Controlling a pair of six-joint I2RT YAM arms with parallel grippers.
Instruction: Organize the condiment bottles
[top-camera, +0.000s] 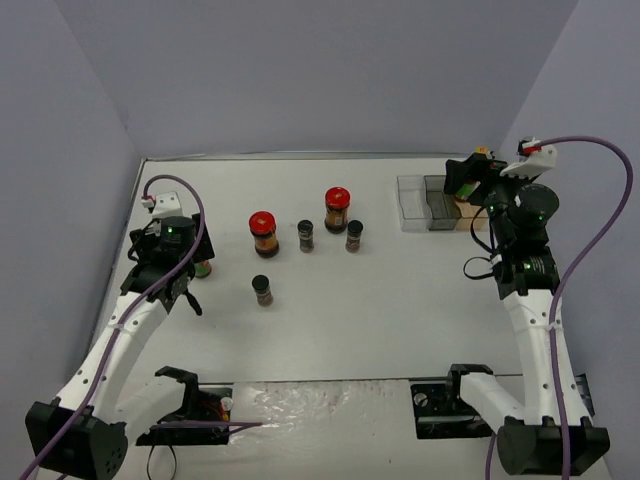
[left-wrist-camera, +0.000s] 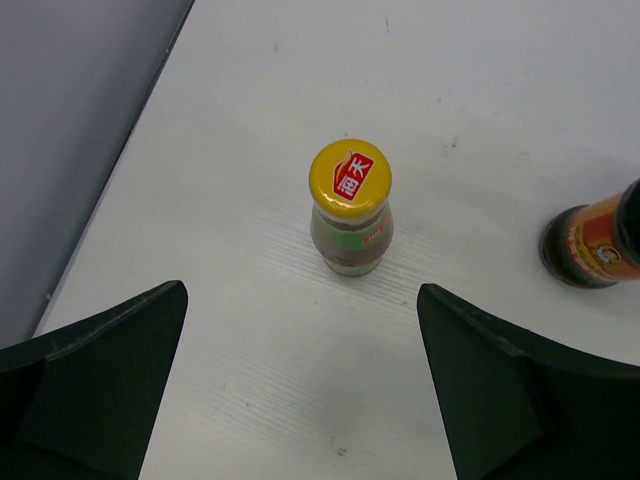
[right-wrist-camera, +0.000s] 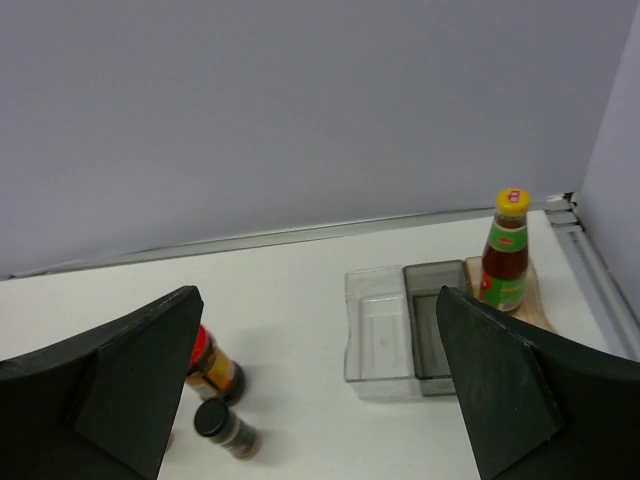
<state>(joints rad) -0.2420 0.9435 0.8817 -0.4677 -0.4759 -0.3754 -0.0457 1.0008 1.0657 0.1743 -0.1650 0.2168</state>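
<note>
A slim yellow-capped bottle (left-wrist-camera: 350, 205) stands upright on the white table, just ahead of my open left gripper (left-wrist-camera: 302, 290) and clear of its fingers. From above, this bottle (top-camera: 203, 268) is half hidden by the left gripper (top-camera: 185, 285). A second yellow-capped bottle (right-wrist-camera: 505, 250) stands in the amber end of the tray (right-wrist-camera: 380, 340). My right gripper (right-wrist-camera: 318, 295) hangs open and empty above the tray (top-camera: 415, 205). Two red-lidded jars (top-camera: 263, 232) (top-camera: 337, 208) and three black-capped jars (top-camera: 305, 236) (top-camera: 354, 236) (top-camera: 262, 290) stand mid-table.
The tray's clear and grey compartments (right-wrist-camera: 430, 320) hold nothing. Grey walls close the table on the left, back and right. Both arm bases and a crinkled foil strip (top-camera: 310, 405) sit at the near edge.
</note>
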